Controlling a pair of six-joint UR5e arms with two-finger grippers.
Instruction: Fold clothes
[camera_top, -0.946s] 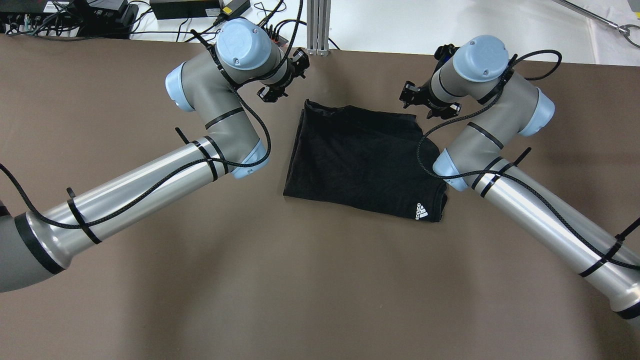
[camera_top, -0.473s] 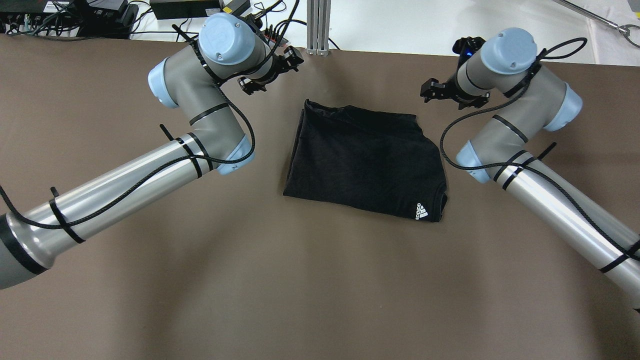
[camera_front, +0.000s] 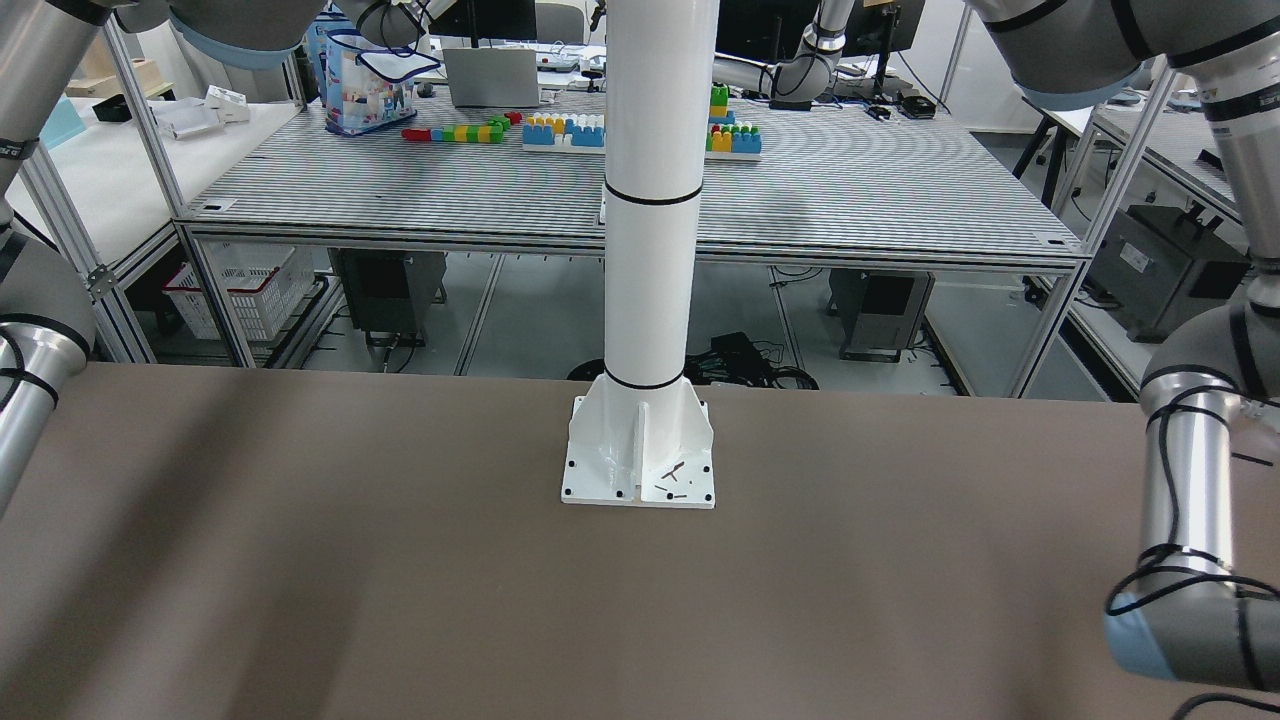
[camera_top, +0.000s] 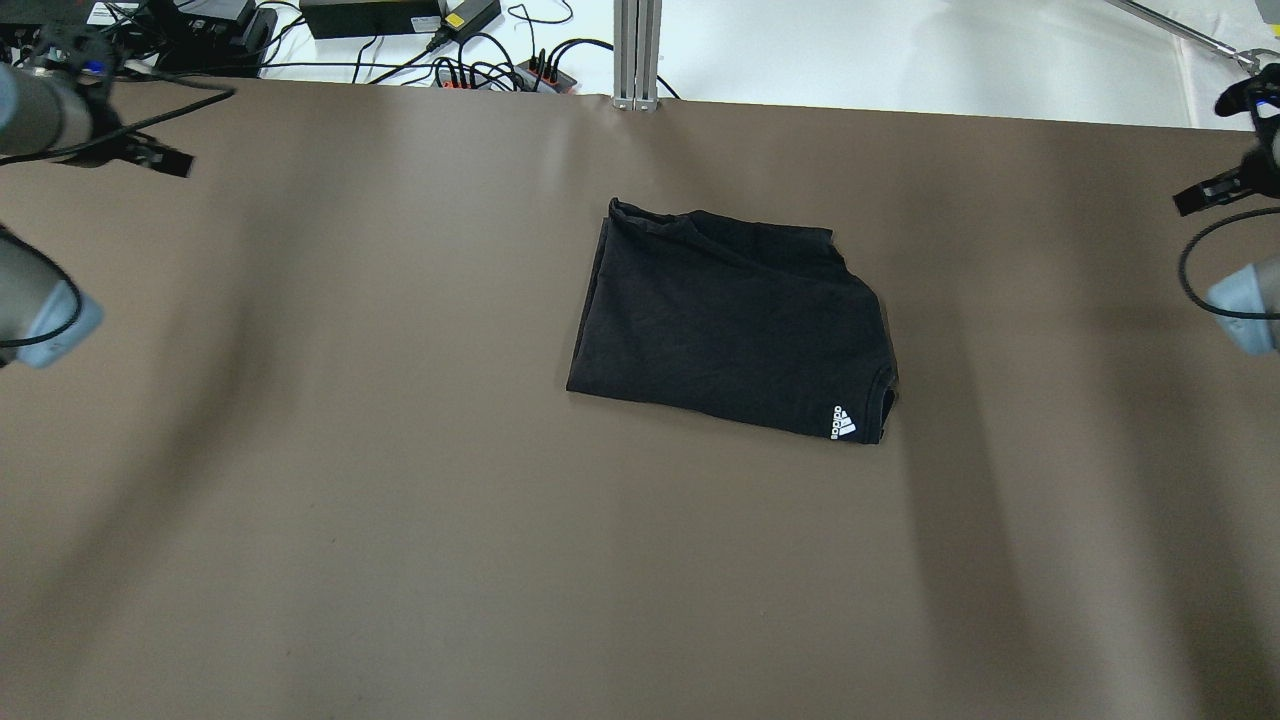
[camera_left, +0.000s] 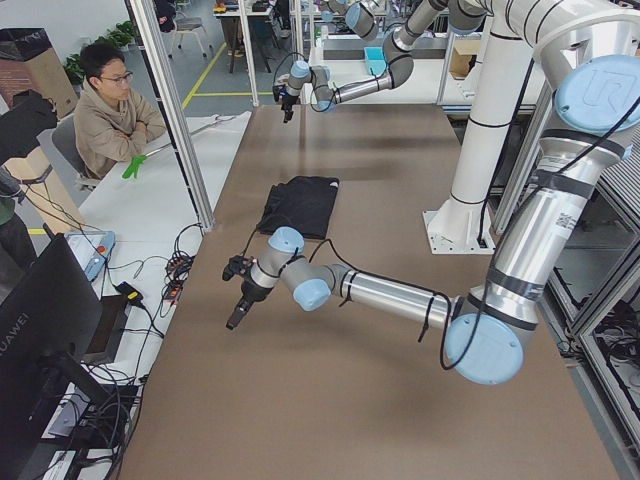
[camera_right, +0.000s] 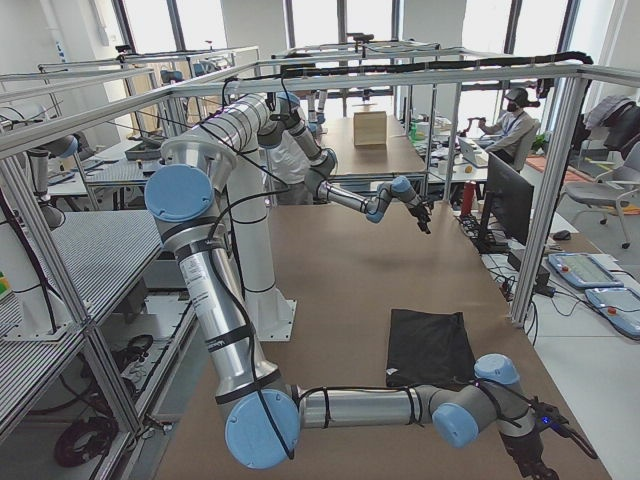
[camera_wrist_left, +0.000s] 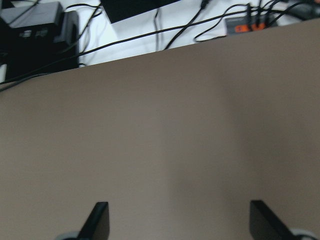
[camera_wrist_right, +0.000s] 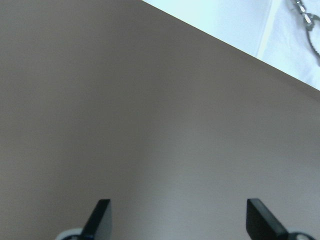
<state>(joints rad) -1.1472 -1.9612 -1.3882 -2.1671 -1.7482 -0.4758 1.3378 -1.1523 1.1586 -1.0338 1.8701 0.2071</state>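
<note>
The clothes are one black piece with a small white logo, lying folded in a rough rectangle at the middle of the brown table. They also show in the exterior left view and the exterior right view. My left gripper is far off at the table's far left corner, open and empty, with both fingers spread over bare table in its wrist view. My right gripper is at the far right edge, open and empty. Neither touches the clothes.
Cables and power bricks lie beyond the far table edge, with an aluminium post at its middle. The white pole's base plate stands at the robot's side. A seated operator is beyond the far edge.
Both arms have swung outward from beside the clothes to the table's far left and far right edges. The clothes have not moved.
</note>
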